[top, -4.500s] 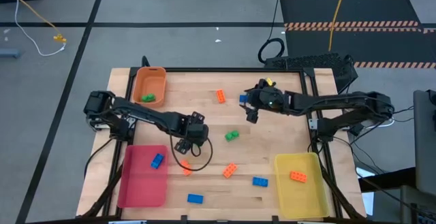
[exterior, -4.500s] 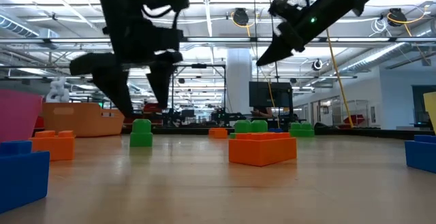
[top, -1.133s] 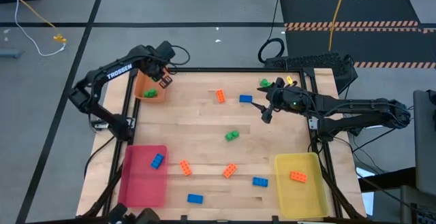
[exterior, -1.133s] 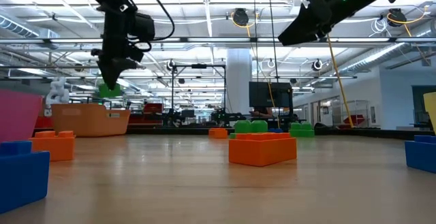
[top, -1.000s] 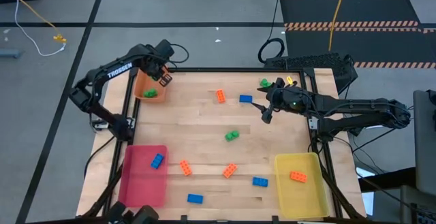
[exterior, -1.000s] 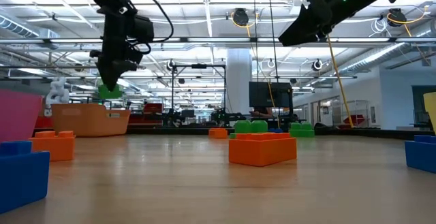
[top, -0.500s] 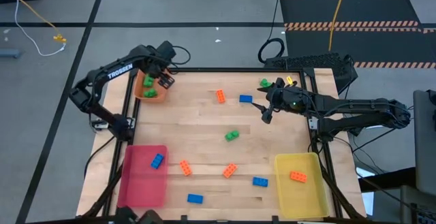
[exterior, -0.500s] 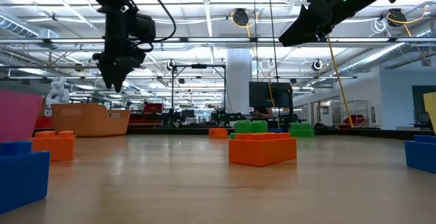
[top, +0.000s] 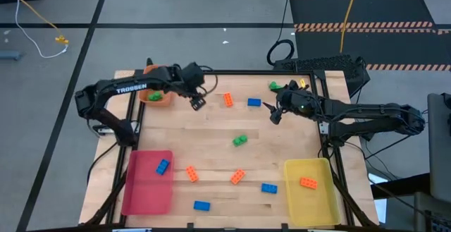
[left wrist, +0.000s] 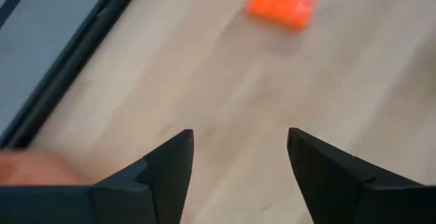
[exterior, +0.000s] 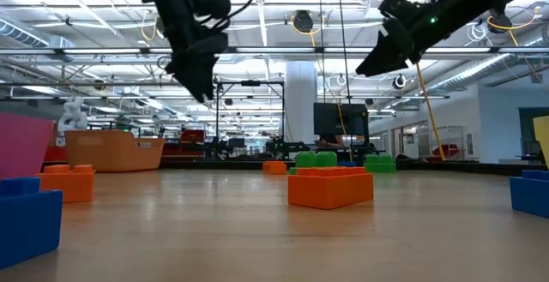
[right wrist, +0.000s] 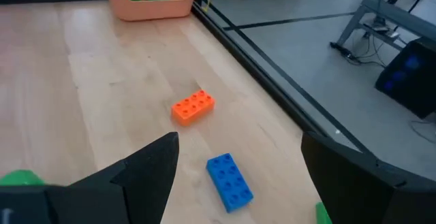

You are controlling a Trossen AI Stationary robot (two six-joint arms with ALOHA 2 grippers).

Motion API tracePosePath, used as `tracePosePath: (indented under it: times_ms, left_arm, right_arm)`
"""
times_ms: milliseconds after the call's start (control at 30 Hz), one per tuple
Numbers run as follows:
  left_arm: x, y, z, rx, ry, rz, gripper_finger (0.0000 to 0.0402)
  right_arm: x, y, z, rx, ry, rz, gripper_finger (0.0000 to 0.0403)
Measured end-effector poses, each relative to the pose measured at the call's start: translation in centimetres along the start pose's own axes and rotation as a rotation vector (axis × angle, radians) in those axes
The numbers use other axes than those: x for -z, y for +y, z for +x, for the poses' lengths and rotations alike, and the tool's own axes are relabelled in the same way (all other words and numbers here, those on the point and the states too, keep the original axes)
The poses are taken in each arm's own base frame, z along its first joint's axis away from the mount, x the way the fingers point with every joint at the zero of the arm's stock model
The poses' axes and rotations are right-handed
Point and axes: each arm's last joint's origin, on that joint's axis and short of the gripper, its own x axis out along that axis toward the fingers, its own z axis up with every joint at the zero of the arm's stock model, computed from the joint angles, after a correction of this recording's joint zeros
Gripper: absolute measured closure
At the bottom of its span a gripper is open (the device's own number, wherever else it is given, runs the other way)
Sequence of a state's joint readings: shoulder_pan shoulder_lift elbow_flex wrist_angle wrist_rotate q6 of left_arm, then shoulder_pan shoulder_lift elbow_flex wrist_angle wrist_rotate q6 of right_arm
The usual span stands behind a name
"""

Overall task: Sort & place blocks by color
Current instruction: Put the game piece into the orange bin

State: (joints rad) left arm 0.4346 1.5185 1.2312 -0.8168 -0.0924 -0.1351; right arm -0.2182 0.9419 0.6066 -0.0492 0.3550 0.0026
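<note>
Left gripper (top: 198, 103) spread and empty, just past the orange tray (top: 156, 99). Nearest orange block (top: 228, 99) sits just beyond it on the bench (top: 211, 130). Looks light, rigid, slick; I'd pinch its long flat sides. Right gripper (top: 274, 115) is spread too, near the blue block (top: 254, 102).

Orange block (right wrist: 193, 107) beside blue block (right wrist: 229, 182)

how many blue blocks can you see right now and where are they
4. One blue block lies in the pink tray; three lie on the table: far side, near the yellow tray, and near edge.
</note>
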Motion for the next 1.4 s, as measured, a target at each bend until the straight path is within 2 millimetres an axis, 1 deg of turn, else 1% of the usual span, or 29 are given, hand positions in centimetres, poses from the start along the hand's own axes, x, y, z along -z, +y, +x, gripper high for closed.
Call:
tracePosePath:
  times_ms: [167, 300, 433, 500, 567, 700, 800, 933, 1000, 1233, 1333, 1400]
  left_arm:
    - [-0.7, -3.5, -0.5, 0.081, -0.128, 0.055, 0.0186]
    - [-1.5, -5.7, -0.3, 0.157, -0.335, 0.083, 0.0201]
    - [-1.8, -6.6, 0.8, 0.253, -0.542, 0.076, 0.0216]
    - [-1.3, -6.7, 1.6, 0.305, -0.610, 0.068, 0.0222]
    - [-0.6, -6.5, 2.5, 0.355, -0.663, 0.059, 0.0227]
    - [0.5, -5.9, 3.6, 0.435, -0.786, 0.025, 0.0235]
    - [1.2, -5.4, 4.0, 0.462, -0.858, 0.005, 0.0235]
    - [1.9, -4.8, 4.4, 0.460, -0.891, -0.002, 0.0232]
    - [2.0, -4.7, 4.6, 0.452, -0.890, 0.005, 0.0232]
    - [2.7, -5.0, 5.3, 0.419, -0.801, 0.069, 0.0231]
    - [3.1, -5.1, 5.7, 0.399, -0.751, 0.107, 0.0231]
    - [3.3, -5.0, 5.9, 0.389, -0.722, 0.122, 0.0231]
  right_arm:
    - [0.3, 0.1, 0.3, -0.050, -0.057, 0.043, 0.0096]
    - [0.5, 0.2, 0.4, -0.066, -0.120, 0.012, 0.0096]
    - [1.0, 0.3, 0.5, -0.062, -0.217, 0.025, 0.0096]
    - [1.4, 0.3, 0.6, -0.064, -0.241, 0.074, 0.0096]
    - [1.8, 0.2, 0.7, -0.063, -0.224, 0.112, 0.0096]
    - [1.7, -0.2, 1.0, -0.021, -0.115, 0.117, 0.0096]
    - [1.1, -0.8, 1.4, 0.039, -0.019, 0.101, 0.0096]
    - [0.0, -1.6, 2.4, 0.086, 0.092, 0.091, 0.0096]
    - [-0.4, -2.1, 3.1, 0.109, 0.154, 0.090, 0.0096]
    - [-0.3, -4.3, 6.2, 0.209, 0.459, 0.108, 0.0096]
    - [-0.5, -5.2, 7.5, 0.235, 0.541, 0.102, 0.0096]
    - [-0.9, -5.8, 8.2, 0.245, 0.562, 0.097, 0.0096]
